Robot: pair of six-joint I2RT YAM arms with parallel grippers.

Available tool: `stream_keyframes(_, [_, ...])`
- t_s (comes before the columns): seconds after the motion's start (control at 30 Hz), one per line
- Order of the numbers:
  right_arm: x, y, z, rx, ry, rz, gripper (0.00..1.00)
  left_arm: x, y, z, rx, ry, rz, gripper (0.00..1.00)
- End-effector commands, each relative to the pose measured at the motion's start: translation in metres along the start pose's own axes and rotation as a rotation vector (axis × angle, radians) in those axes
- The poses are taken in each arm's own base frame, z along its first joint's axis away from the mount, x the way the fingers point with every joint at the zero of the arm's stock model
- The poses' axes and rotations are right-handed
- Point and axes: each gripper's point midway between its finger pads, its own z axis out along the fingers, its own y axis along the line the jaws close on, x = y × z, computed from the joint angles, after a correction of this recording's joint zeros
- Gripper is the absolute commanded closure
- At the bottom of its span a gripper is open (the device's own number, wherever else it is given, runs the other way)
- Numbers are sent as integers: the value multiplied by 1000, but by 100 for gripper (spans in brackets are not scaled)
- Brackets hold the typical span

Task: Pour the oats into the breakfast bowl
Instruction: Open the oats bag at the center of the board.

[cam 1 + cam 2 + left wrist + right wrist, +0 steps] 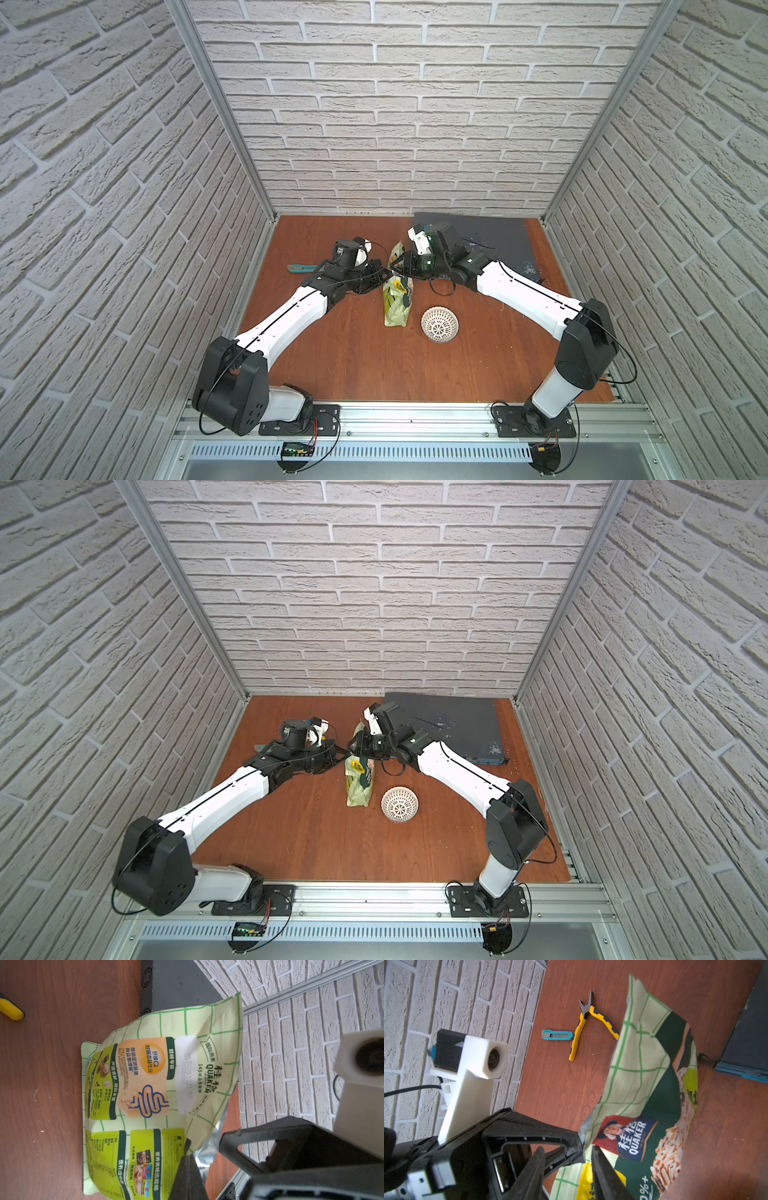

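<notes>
Opening step: my left gripper [385, 276] pinches the top edge of the upright pouch [398, 309]; my right gripper [400, 270] stands parted at that edge, holding nothing. The oats are inside, unseen; next, I judge, the mouth must be spread, then tilted toward the empty bowl [439, 325] just beside. Desk [353, 374] in front lies open; pliers [583, 1022] and knife [557, 1035] lie to my left.

We see both arms stand from their bases at the front edge of the bench [353, 365], elbows out toward its side edges, forearms leaning in so the wrists nearly meet over its middle. Our left gripper [388, 274] is pinched on the top edge of the oats pouch [397, 311]. Our right gripper [566, 1148] faces it, fingers [602, 1167] apart.
</notes>
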Motion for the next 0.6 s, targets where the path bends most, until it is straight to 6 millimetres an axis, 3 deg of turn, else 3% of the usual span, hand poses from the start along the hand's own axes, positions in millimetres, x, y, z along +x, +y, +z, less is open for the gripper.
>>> stream_keyframes(0.0, [-5,-3,0,47,-21,-23,61,-5,-9,-2,20,-28,20,100])
stream_keyframes(0.57, [5,-29,10,214,38,-66,73,-6,-11,-3,19,-30,23,100])
